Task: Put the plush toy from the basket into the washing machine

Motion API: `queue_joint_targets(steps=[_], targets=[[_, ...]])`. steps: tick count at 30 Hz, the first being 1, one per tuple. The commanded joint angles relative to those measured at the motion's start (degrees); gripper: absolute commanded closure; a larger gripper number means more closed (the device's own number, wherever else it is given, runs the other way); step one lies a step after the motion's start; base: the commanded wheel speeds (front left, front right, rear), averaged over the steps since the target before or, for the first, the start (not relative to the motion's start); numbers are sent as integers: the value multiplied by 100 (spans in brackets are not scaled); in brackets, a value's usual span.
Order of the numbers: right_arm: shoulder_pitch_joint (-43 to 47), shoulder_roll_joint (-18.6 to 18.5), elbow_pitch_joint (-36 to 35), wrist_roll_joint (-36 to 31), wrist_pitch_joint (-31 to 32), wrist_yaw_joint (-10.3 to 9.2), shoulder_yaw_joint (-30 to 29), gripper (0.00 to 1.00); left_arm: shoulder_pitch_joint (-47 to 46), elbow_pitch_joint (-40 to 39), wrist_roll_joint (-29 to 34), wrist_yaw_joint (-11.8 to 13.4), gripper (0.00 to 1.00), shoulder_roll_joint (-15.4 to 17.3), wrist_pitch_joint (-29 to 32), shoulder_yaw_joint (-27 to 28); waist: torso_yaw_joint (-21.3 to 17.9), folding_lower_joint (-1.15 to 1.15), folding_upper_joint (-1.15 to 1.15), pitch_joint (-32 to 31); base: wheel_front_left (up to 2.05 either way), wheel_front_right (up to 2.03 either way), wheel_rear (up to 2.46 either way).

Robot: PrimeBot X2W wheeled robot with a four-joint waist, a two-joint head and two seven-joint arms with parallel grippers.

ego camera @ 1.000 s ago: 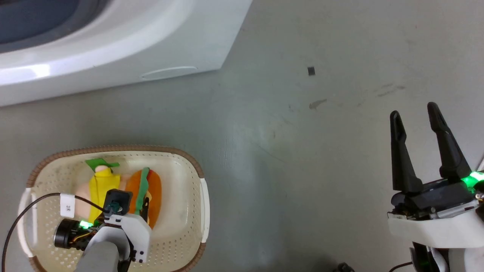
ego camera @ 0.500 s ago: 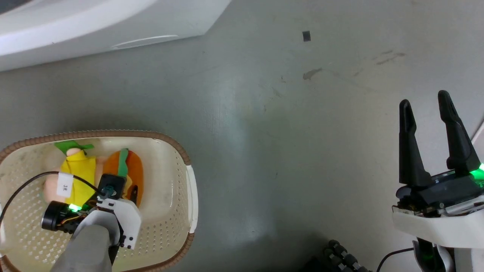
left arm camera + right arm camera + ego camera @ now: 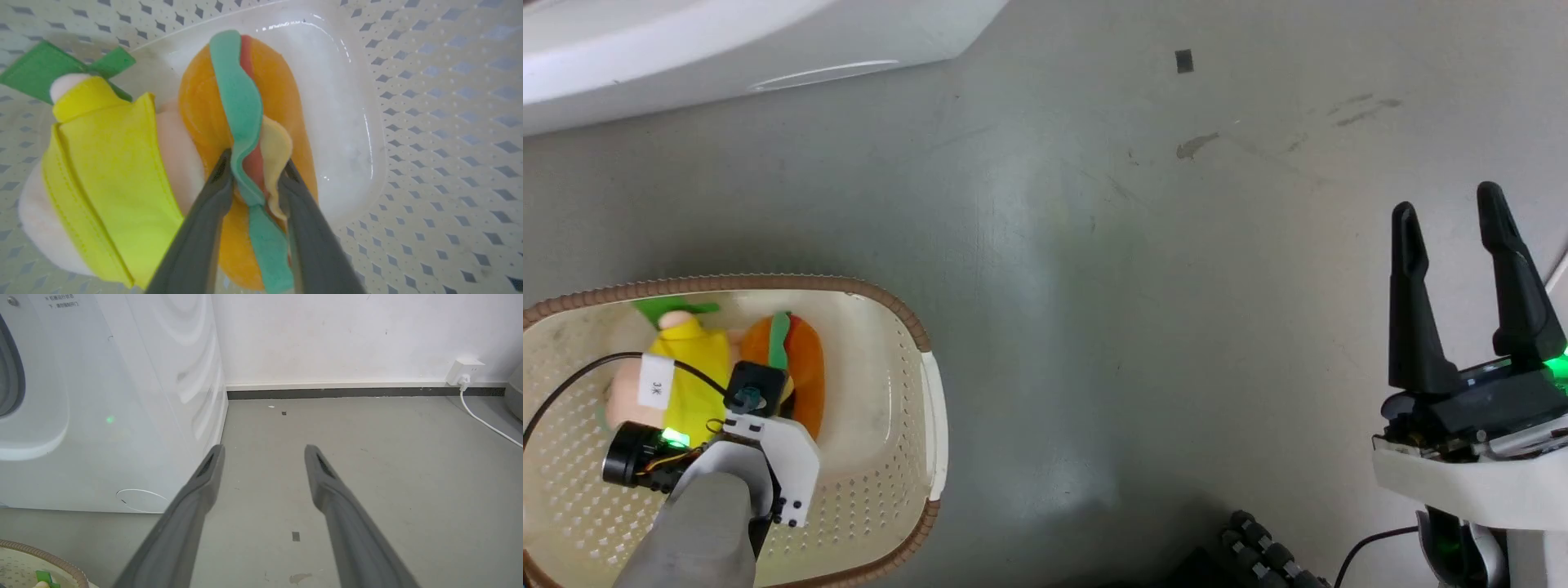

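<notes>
early days on this one. toy (image 3: 114, 163) is lying on the bottom of the basket (image 3: 882, 304), near left in the head view, and not lifted as far as i can tell. left gripper (image 3: 257, 159) is down in there with its fingers pinched on the green and yellow trim of the burger bit, so the grab looks made. right gripper (image 3: 1445, 200) hangs over bare floor (image 3: 1094, 286) on the right, fingers apart, holding nothing. washer (image 3: 686, 49) sits far left, well apart from the basket. left to do, i reckon: lift out, carry over, drop it in.
</notes>
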Motion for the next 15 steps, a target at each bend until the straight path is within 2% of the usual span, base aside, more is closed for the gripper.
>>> queue_joint_targets(steps=[1,10,15], targets=[[-105,-1,13,-48,-26,-4,-3,0,30,68,-17,-54,100,-15,11,-57,58,0,0,-84,0,0,0],[-8,-1,189,-165,-26,-4,-46,0,354,-37,-234,-24,100,-344,-128,-8,320,0,0,-705,0,0,0],[66,-1,344,-269,-26,-4,-20,0,838,-640,-455,4,100,-455,-140,142,472,0,0,-1338,0,0,0]])
